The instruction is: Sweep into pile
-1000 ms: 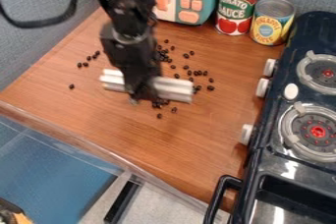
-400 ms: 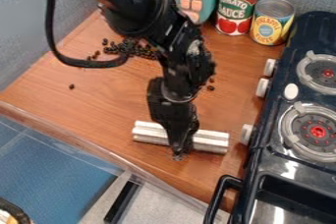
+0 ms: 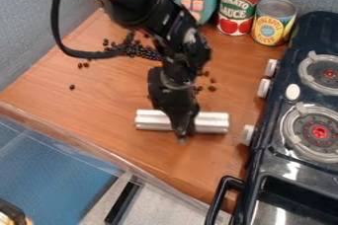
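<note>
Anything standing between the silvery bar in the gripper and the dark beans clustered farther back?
Nothing visible stands between the silvery bar in the gripper and the clustered beans; bare wood shows on the picture's left of the arm. The arm itself hides part of the way, so I can't rule out something behind it.

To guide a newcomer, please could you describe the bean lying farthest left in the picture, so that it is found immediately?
On the wooden counter, look left of the gripper, toward the blue-gray wall. One small dark bean lies there. It sits alone, unlike the close pair of beans behind it.
</note>
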